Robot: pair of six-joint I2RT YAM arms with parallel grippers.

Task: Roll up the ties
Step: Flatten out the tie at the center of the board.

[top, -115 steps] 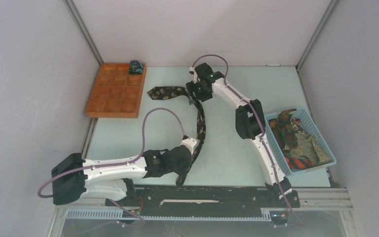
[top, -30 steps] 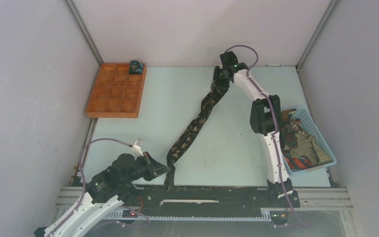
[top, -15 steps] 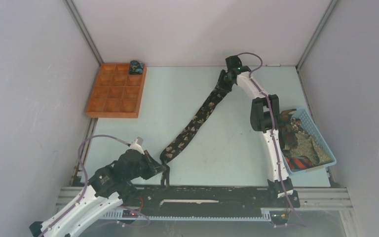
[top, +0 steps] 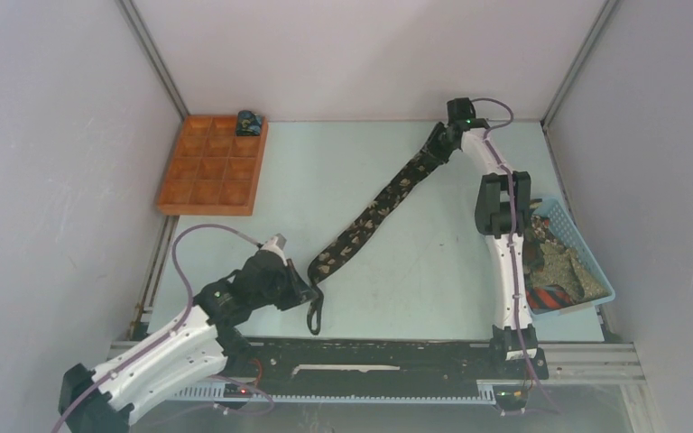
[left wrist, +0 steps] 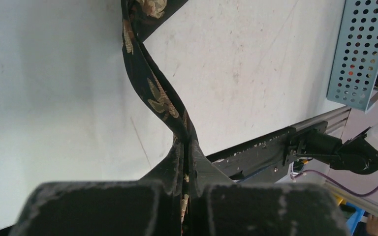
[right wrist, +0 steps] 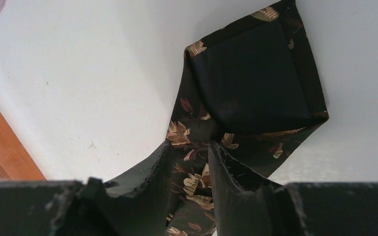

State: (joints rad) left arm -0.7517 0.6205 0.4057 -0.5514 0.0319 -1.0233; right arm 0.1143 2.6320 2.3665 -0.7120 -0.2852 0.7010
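Pale bench between grey walls. The left jaws are pressed together on the narrow end of the black leaf-patterned tie near the front edge, with a short tail lying just past them. The right jaws pinch its wide end at the far right corner. Over the last second the right arm has swung rightward, and the sagging, kinked tie has been drawn into one straight diagonal across the bench. It now looks stretched enough to lay flat and roll from one end.
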